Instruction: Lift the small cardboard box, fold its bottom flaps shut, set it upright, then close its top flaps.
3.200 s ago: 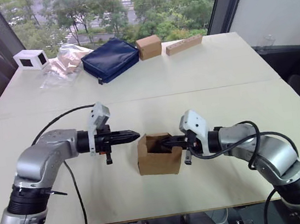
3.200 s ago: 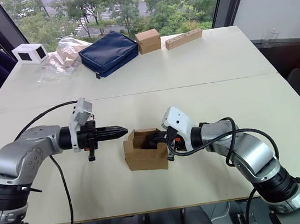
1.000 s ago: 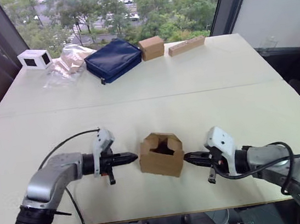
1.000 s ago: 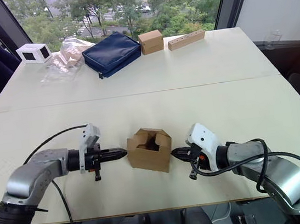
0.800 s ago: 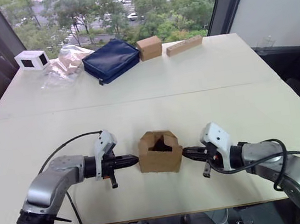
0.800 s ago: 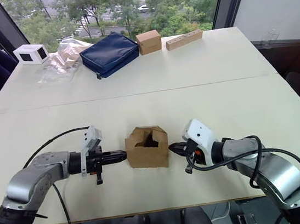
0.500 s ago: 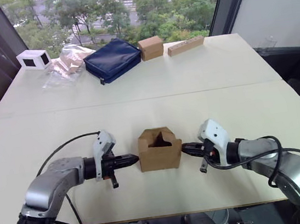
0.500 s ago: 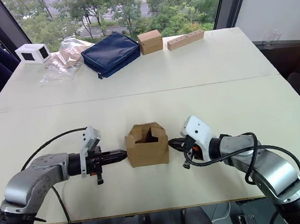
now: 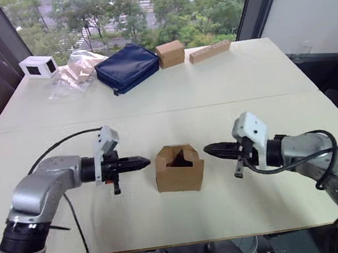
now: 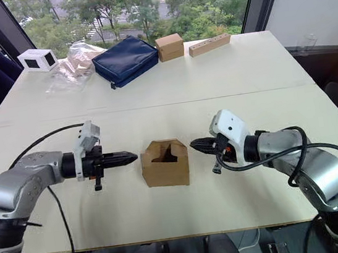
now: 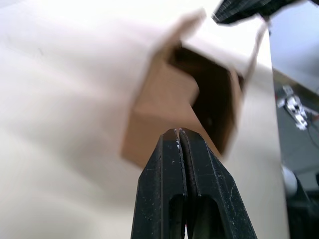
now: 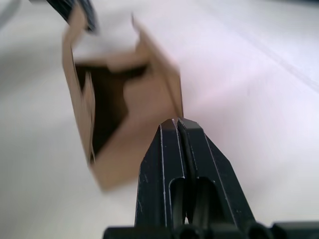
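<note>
The small cardboard box (image 9: 179, 168) stands upright on the white table (image 9: 213, 83) between the two tools, its top flaps (image 9: 179, 154) partly folded inward with a dark gap at the centre. The left tool (image 9: 144, 162), fingers pressed together, points at the box's side from just beside it without touching. The right tool (image 9: 209, 149), likewise closed, points at the opposite side, a little apart from the cardboard.

An upper-floor office or lab: a plain white bench (image 9: 226, 88) stands against a large window (image 9: 140, 5) overlooking treetops and a street far below.
</note>
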`<move>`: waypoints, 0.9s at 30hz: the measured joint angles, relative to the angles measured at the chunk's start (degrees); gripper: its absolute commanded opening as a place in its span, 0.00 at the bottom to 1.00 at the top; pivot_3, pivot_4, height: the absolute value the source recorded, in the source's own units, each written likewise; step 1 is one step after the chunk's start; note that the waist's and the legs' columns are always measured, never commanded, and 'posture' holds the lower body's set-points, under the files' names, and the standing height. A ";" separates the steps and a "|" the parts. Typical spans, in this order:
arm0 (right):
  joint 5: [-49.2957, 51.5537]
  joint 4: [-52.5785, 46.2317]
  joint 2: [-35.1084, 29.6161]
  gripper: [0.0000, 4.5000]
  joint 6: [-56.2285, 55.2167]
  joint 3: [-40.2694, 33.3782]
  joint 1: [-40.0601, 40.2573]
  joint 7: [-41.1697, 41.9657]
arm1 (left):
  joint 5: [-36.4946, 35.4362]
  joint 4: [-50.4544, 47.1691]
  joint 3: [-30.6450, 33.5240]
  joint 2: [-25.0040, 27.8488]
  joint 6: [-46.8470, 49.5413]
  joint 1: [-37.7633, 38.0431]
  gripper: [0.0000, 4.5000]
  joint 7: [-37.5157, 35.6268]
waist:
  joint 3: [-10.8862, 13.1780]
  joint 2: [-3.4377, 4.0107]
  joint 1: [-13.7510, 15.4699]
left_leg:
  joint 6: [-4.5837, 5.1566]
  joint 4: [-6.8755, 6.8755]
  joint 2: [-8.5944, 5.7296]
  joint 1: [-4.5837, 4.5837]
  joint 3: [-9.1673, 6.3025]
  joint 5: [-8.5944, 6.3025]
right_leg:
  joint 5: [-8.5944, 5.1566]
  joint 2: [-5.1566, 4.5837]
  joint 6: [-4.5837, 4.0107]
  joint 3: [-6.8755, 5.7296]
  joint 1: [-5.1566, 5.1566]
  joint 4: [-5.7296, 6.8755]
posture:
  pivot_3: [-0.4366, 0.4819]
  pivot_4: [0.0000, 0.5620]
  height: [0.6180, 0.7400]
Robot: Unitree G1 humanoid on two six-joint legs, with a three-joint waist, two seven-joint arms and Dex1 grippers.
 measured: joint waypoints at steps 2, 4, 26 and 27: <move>0.14 0.42 1.36 0.00 0.09 1.64 -0.85 0.18 | 1.32 1.38 -1.80 -1.16 -1.28 -0.65 0.01 -0.28 | 0.00 0.00 -0.12 | 0.00 -0.01 0.00 0.00 0.00 0.00 | 0.00 -0.01 0.00 0.01 -0.01 0.01 | 0.48 0.27 1.00; -0.12 1.66 2.67 0.00 0.14 4.15 -1.10 0.35 | 2.93 3.21 -4.08 -2.71 -2.94 -1.35 0.01 -0.70 | 0.00 0.00 -0.09 | 0.00 0.00 0.02 0.00 0.00 0.00 | 0.00 0.00 0.00 0.00 -0.02 0.02 | 0.48 0.27 1.00; -6.56 5.97 3.79 0.00 -1.85 10.73 -1.85 0.76 | 6.73 5.35 -6.55 -5.49 -7.80 -2.77 0.01 -2.47 | 0.00 0.01 -0.03 | 0.00 0.01 -0.01 0.00 -0.01 0.00 | 0.00 0.00 0.00 0.00 0.00 0.02 | 0.48 0.27 1.00; -6.65 6.07 3.84 0.00 -1.94 10.77 -1.97 0.89 | 6.73 5.23 -6.53 -5.51 -7.66 -2.75 0.01 -2.38 | 0.00 0.00 -0.04 | 0.00 0.01 -0.01 0.00 -0.01 0.00 | 0.00 0.00 0.00 0.00 0.00 0.02 | 0.48 0.27 1.00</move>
